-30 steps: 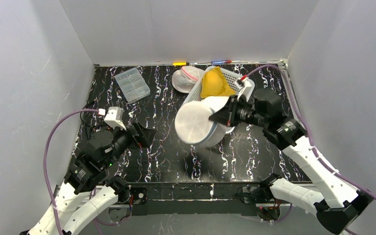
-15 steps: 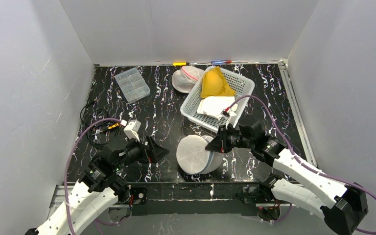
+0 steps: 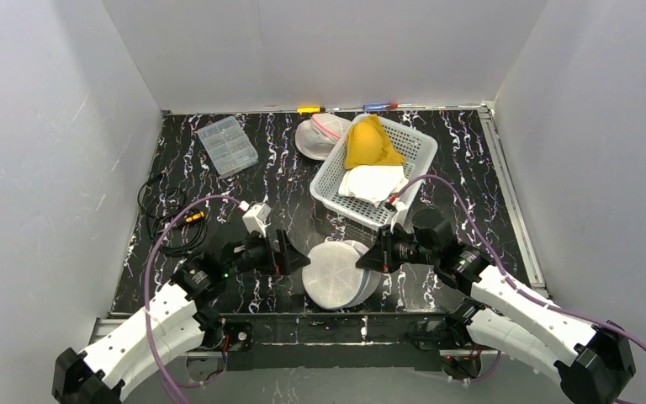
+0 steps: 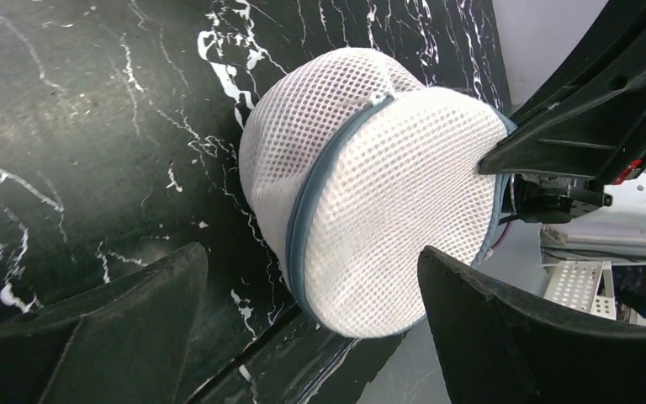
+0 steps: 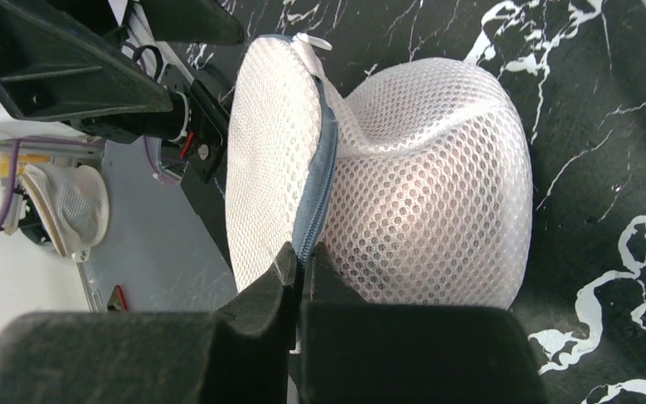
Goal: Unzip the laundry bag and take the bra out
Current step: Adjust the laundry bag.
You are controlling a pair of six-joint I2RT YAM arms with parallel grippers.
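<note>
While right pincer [image 5: 301, 269] pinches zipped laundry bag [image 5: 420, 194], basket [image 3: 326, 178] holding yellow cloth [image 3: 368, 145]

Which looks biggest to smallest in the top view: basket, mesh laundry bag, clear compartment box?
1. basket
2. laundry bag
3. clear compartment box
Bag and box look close, and the bag sits nearer the camera, so that pair is unsure.

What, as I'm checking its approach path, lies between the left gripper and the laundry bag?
Only bare tabletop separates left gripper from laundry bag, per left wrist view.
</note>
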